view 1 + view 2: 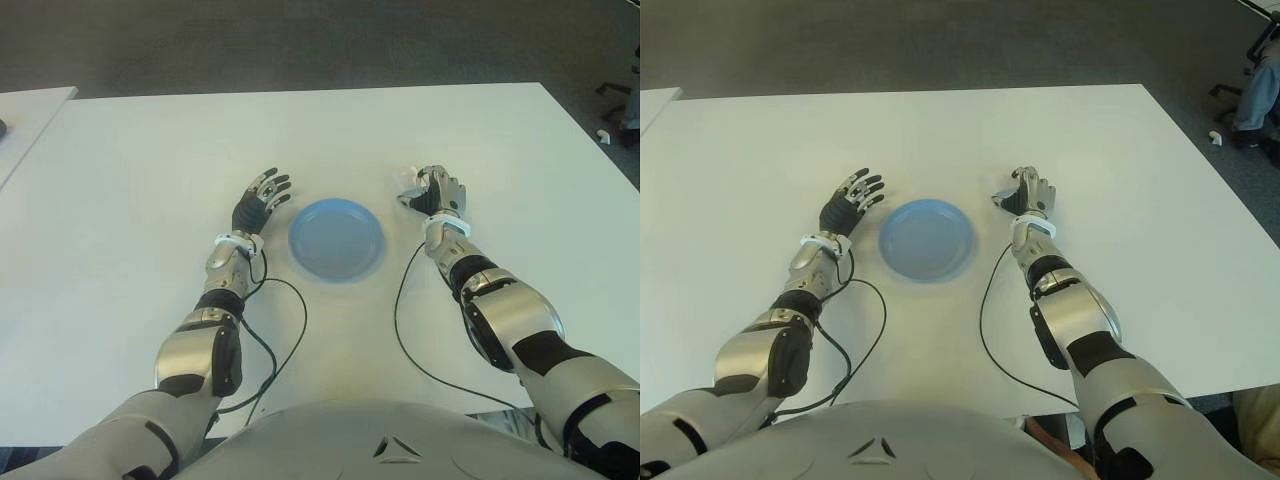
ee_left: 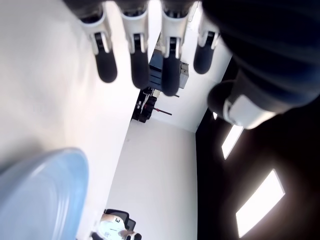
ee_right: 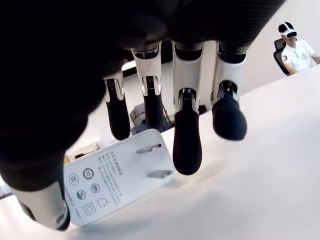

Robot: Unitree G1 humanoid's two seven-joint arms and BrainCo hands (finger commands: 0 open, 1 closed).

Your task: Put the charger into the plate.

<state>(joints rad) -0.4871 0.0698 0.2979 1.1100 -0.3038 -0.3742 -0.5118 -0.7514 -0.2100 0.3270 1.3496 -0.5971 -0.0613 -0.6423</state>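
Note:
The charger (image 3: 115, 177) is a white block with two metal prongs, just right of the blue plate (image 1: 336, 239). My right hand (image 1: 432, 192) is curled around it. The thumb presses one end and the fingers (image 3: 186, 150) close on the pronged side. The charger (image 1: 408, 186) sits low at the white table (image 1: 150, 170), with a shadow under it. The plate holds nothing. My left hand (image 1: 262, 200) shows just left of the plate, with its fingers (image 2: 140, 70) spread and nothing in them.
Black cables (image 1: 290, 330) trail from both wrists toward my body. A second white table (image 1: 30, 110) stands at the far left. Chair legs and a person's leg (image 1: 1255, 95) show past the table's right edge. A seated person (image 3: 295, 47) appears far off.

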